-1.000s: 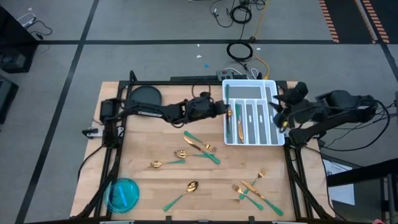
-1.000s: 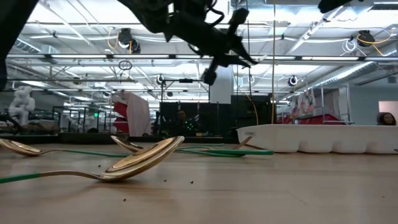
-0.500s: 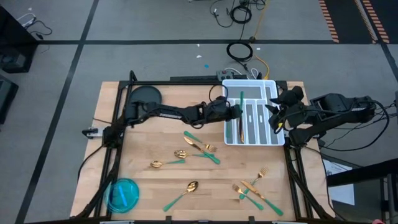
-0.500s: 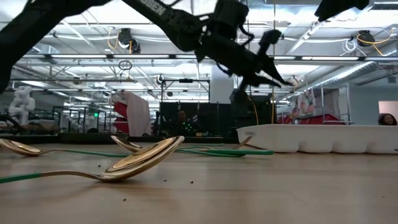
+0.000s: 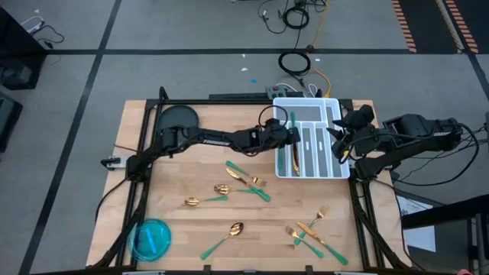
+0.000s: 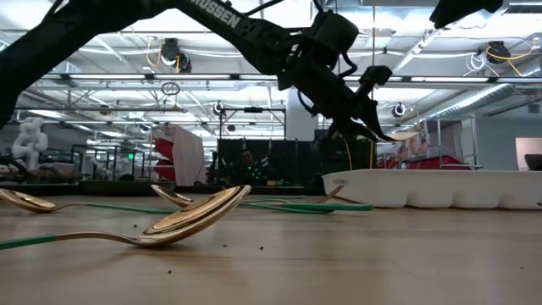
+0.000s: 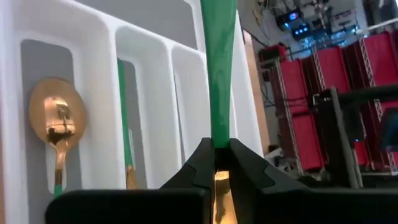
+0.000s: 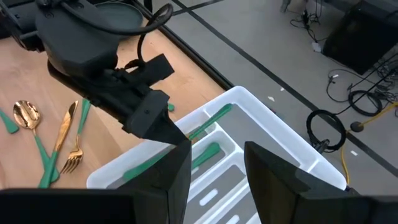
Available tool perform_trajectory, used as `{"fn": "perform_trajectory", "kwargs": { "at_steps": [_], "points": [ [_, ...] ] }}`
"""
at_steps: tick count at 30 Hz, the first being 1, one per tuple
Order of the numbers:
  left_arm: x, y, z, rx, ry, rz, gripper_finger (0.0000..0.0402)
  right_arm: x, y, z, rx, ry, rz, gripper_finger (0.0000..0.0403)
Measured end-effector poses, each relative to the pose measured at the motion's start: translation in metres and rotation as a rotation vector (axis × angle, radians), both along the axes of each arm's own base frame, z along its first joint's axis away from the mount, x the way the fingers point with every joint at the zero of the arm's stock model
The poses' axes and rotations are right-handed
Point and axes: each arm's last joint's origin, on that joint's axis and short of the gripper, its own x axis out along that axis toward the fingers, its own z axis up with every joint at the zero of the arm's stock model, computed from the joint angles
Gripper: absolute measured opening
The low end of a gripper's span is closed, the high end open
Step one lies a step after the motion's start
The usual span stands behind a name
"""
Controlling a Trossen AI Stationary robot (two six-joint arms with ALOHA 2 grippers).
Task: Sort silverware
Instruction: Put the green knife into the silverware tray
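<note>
Our left gripper [image 5: 287, 133] is pinched tight on one piece of silverware with a slim green handle [image 7: 219, 68] and a shiny gold part between the fingers. We cannot tell if it is a fork, a spoon or a knife. We hold it over the left edge of the white plastic tray with long slots [image 5: 330, 171]. In the left wrist view, a gold spoon [image 7: 56, 124] already lies in one slot, and another green handle [image 7: 124, 102] lies in the slot next to it.

Our right gripper [image 8: 214, 165] waits just beside the right side of the tray, fingers apart, holding nothing.

More gold and green pieces [image 5: 246, 179] lie on the pale wooden table [image 5: 168, 191], and a round blue dish [image 5: 150, 238] sits at a front corner.

We think these pieces are light, hard and stiff. The shiny gold part looks slippery, so the piece could tip or swing. Holding near the middle, where green meets gold, seems best.
</note>
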Motion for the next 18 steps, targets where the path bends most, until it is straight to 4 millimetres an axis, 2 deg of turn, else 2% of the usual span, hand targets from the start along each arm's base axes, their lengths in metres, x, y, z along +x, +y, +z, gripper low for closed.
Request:
{"fn": "perform_trajectory", "kwargs": {
  "at_steps": [5, 11, 18],
  "points": [
    [0.001, -0.002, -0.004, -0.007, 0.018, -0.012, 0.0027, 0.000, 0.000, 0.000, -0.005, 0.003, 0.005, 0.0141],
    [0.004, -0.007, -0.023, -0.031, 0.060, -0.053, 0.0027, 0.000, 0.000, 0.000, -0.008, 0.004, 0.009, 0.0141],
    [0.006, -0.008, -0.032, -0.033, 0.069, -0.055, 0.0027, 0.000, 0.000, 0.001, -0.005, -0.009, 0.010, 0.0141]
  ]
}}
